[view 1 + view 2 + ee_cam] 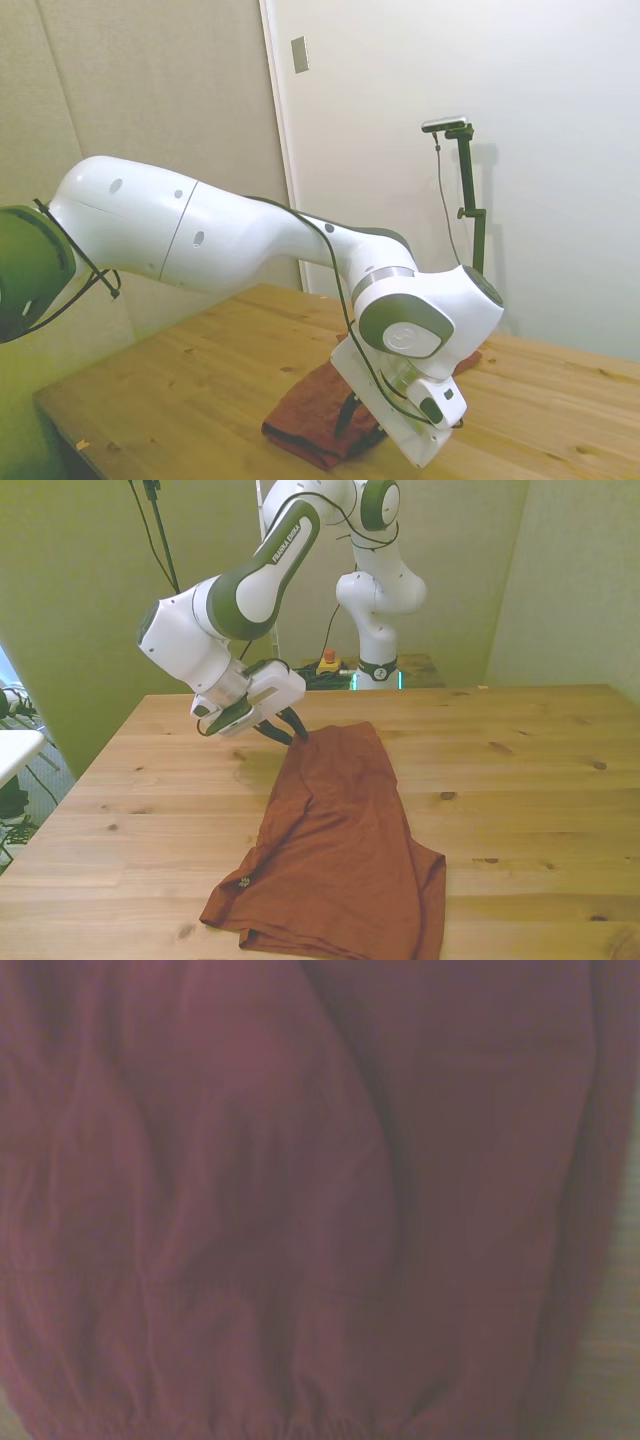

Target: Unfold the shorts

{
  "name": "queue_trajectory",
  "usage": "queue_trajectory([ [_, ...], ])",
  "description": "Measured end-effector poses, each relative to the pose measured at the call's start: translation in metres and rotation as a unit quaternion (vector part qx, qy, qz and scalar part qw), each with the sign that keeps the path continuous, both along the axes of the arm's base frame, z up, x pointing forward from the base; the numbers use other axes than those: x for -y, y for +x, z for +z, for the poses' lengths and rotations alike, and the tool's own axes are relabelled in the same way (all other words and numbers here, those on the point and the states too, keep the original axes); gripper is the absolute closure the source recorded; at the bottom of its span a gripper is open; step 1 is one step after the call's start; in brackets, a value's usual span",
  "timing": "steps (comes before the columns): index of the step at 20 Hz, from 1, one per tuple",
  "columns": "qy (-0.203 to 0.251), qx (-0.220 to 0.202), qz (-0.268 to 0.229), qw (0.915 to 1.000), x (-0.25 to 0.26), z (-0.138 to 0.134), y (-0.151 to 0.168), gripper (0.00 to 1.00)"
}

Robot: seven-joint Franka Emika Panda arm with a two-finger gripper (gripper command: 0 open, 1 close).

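Observation:
The rust-red shorts (340, 830) lie folded lengthwise on the wooden table (530, 780), running from the middle toward the near edge. My gripper (288, 730) is at their far corner on the front view's left, its dark fingers drawn together on the cloth's edge. From the side, the shorts (305, 415) lie under the wrist, and the gripper (348, 418) shows as two dark fingers at the fabric. Wrinkled red shorts (300, 1210) with a gathered band fill the wrist view.
The bare tabletop (150, 800) stretches around the shorts on both sides. Behind the table's far edge sits a small box with a red button (327, 662). A white surface (15, 745) stands off the front view's left edge.

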State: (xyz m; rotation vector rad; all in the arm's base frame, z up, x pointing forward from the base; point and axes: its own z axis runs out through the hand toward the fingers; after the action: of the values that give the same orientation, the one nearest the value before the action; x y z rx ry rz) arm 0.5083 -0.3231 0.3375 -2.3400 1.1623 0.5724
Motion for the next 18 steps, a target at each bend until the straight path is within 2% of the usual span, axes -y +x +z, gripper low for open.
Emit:
queue_trajectory([
  [6, -0.002, 0.005, 0.001, 1.0000, 0.001, 0.005, -0.001, 1.00],
  [10, -0.003, 0.015, 0.003, 0.9999, -0.001, 0.020, 0.000, 1.00],
  [14, 0.002, 0.038, 0.021, 0.9991, -0.022, 0.052, 0.010, 1.00],
  [18, -0.008, 0.060, 0.048, 0.9970, -0.080, 0.097, 0.038, 1.00],
])
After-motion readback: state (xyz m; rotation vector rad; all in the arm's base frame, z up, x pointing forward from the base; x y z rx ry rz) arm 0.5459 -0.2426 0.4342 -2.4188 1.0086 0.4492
